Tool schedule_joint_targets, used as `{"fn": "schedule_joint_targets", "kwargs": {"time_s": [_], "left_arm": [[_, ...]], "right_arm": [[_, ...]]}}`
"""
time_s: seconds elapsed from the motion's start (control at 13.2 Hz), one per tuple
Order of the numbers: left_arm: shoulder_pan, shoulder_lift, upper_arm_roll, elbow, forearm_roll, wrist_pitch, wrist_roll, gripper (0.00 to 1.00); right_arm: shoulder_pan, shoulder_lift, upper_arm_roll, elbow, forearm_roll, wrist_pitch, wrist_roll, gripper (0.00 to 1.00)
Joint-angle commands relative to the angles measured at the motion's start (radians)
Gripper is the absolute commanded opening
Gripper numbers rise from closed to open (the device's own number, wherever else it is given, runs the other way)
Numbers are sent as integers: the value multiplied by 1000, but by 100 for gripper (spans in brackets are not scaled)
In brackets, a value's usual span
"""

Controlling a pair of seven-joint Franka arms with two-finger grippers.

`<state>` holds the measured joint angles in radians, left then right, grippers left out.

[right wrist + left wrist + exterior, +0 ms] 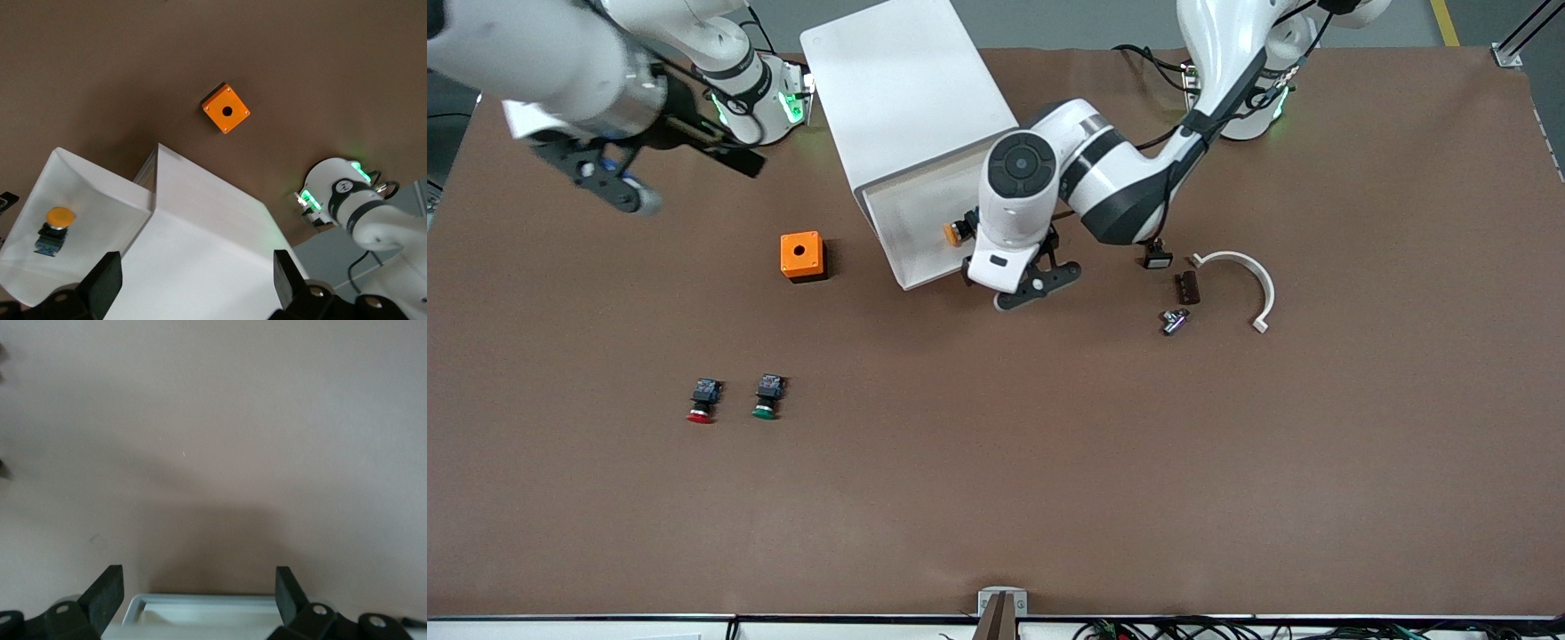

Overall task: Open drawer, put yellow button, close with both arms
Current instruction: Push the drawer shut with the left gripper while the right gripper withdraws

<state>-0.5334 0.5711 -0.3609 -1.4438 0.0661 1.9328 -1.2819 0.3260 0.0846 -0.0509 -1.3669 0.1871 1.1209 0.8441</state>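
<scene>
The white cabinet has its drawer pulled out. The yellow button lies inside the drawer and shows in the right wrist view. My left gripper is open and empty over the drawer's front corner toward the left arm's end. In the left wrist view the drawer's rim lies between its fingers. My right gripper is open and empty, high over the table toward the right arm's end. In the right wrist view it looks down on the cabinet top.
An orange box with a hole stands beside the drawer. A red-capped button and a green-capped button lie nearer the front camera. A white curved piece and small dark parts lie toward the left arm's end.
</scene>
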Motion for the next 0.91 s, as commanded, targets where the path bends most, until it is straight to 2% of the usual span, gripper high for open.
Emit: {"fn": "schedule_joint_targets", "kwargs": {"time_s": [0.0,0.23,0.38,0.6,0.83], "left_arm": [[-37,-17,-15,-41,5,9,-14,100],[-40,-19,-76,-53,-37,6,-56,100],[-40,-16,-116,-61,-64,5,-74,100],[-42,-8,-173,-75,-78,5,-97,100],[-59,-1,-187,-75,-147,5,-122,100]], "right_arm": [[-111,-95,17,-115,-69,17,-272,100],[-269,-108,17,-133,-98,31,-559,100],[-339,-137,17,-170,-120,89,-705,100],[-372,-196,17,-244,-162,219,-836,100],[-370,-193,20,-210,-173,273,-844,100]]}}
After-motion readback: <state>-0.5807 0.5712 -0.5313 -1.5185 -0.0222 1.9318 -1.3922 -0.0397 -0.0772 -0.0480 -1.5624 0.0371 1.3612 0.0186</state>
